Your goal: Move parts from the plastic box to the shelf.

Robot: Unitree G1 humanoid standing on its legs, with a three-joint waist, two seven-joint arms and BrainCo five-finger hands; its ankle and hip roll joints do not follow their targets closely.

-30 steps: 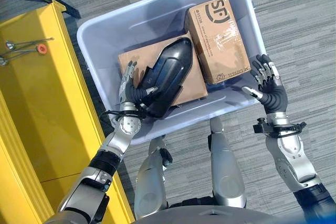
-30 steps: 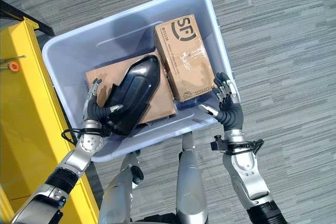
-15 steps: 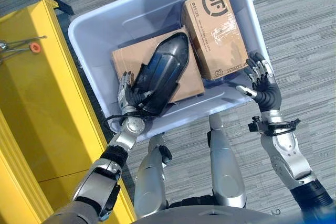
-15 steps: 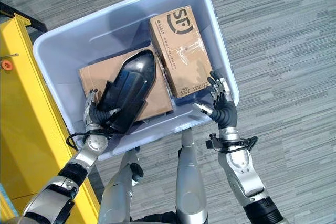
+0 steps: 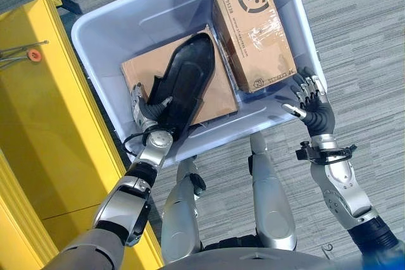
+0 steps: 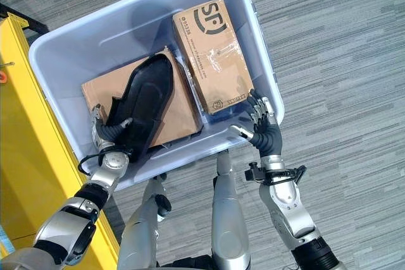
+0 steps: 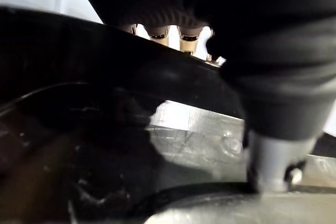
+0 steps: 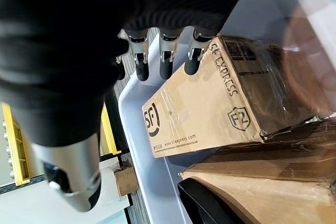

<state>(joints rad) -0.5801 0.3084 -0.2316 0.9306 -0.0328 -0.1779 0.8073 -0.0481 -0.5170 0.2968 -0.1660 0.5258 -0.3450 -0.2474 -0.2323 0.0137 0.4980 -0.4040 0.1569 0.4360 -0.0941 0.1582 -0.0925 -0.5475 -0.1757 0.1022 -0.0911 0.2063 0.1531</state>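
The yellow shelf (image 5: 38, 124) stands along the box's left side, and where it can be seen it carries none of the parts, so the task looks barely begun: everything is yet to be carried over. The box (image 5: 120, 11) sits on the floor and holds three things. A flat carton (image 5: 218, 93) lies toward its near-left corner, a smaller carton (image 5: 253, 33) along its right wall, and a long black part (image 5: 183, 83) rests slantwise on top of the flat carton.

The left hand (image 5: 147, 113) is inside the box by the near-left wall, fingers and thumb still nearly spread at the left edge of the black part, just starting to close on it; this seems to be the first pick. The right hand (image 5: 310, 102) hovers at the box's near-right rim, fingers loosely spread and holding nothing, just beside the smaller carton's near corner.
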